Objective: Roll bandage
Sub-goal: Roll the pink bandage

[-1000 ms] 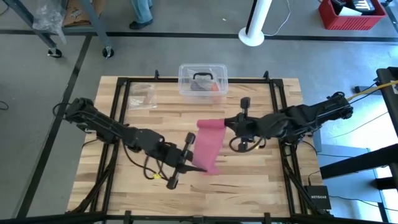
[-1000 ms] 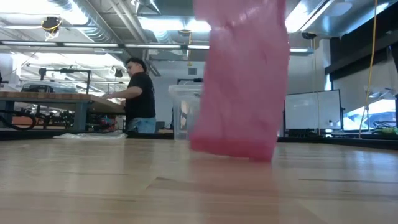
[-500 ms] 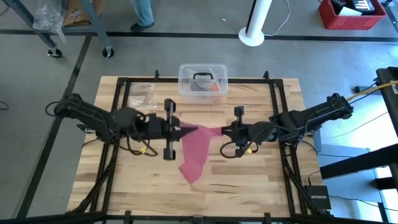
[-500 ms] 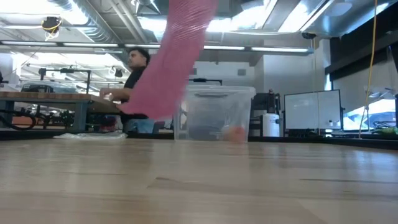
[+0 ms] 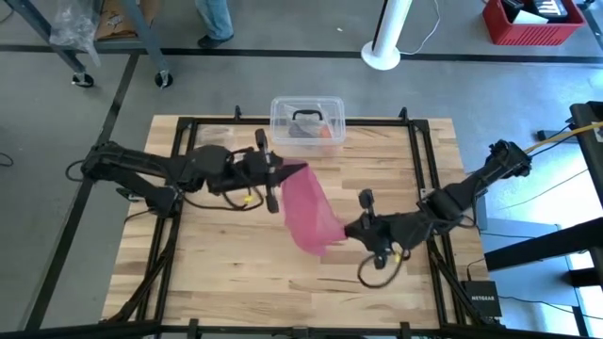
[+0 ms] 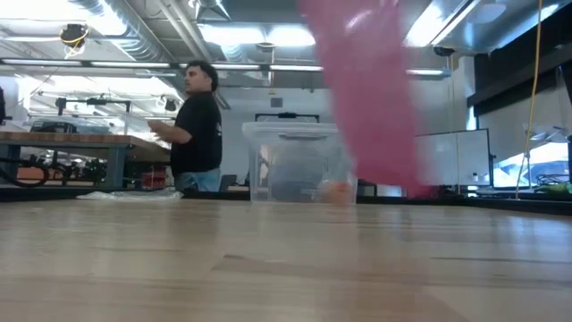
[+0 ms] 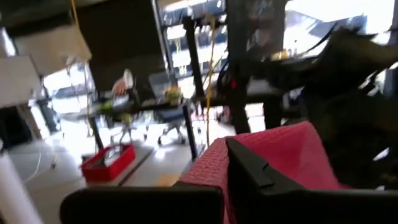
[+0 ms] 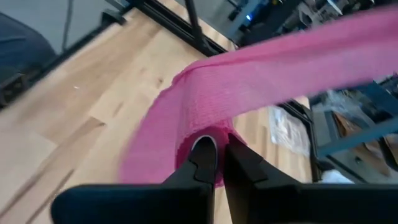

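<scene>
The pink bandage [image 5: 309,209] is a wide strip stretched slantwise above the table's middle between my two grippers; the low view shows it as a pink blur [image 6: 368,89] clear of the tabletop. My left gripper [image 5: 280,179] is shut on its far end, reaching in from the table's left. My right gripper [image 5: 350,229] is shut on its near end, reaching in from the right. My left gripper pinches the bandage's far end [image 7: 283,155] between its two fingers, which come in about level from the table's left. The strip runs away from them, lifted clear of the table. My right gripper pinches the bandage's near end [image 8: 205,127] between its two fingers [image 8: 239,163], which slant down from the table's right. The fabric bends over the fingertips and runs off toward the other arm, clear of the wood.
A clear plastic box with a black handle [image 5: 306,121] stands at the table's far edge, with a small clear bag [image 5: 215,141] to its left. Beyond the table a person [image 6: 198,125] stands at a workbench. Bare wood lies toward the near edge.
My left gripper has swung from the near side toward the far edge and risen, carrying its end of the bandage. My right gripper has gone toward the near edge and down. The strip, which hung down between them, now spans slantwise from far left to near right.
</scene>
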Robot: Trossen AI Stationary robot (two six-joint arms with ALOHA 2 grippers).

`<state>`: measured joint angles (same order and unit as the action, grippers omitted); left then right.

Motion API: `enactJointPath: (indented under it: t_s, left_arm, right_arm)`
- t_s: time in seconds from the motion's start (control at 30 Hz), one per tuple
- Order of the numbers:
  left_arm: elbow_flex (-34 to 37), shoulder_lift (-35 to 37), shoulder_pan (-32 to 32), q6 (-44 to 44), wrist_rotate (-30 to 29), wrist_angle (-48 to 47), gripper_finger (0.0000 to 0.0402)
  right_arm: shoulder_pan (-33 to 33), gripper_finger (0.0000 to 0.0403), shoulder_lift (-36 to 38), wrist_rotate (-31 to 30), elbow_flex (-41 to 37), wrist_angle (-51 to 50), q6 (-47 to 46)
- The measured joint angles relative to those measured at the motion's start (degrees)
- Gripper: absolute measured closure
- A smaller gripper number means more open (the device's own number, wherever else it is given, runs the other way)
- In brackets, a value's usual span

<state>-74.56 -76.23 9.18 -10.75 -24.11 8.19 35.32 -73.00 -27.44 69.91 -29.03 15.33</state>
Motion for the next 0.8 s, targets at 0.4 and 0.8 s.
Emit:
enactJointPath:
  t_s: [0.4, 0.8]
  left_arm:
    - [0.0, -6.1, -3.6, 4.4, 1.9, -9.0, 0.0395]
    - [0.0, -8.0, -2.8, 4.2, 10.6, -18.3, 0.0378]
  right_arm:
    - [5.6, 0.0386, -0.4, -4.5, 0.7, 4.6, 4.3]
    - [5.6, 0.0386, -0.4, -2.4, 3.1, 4.8, 4.1]
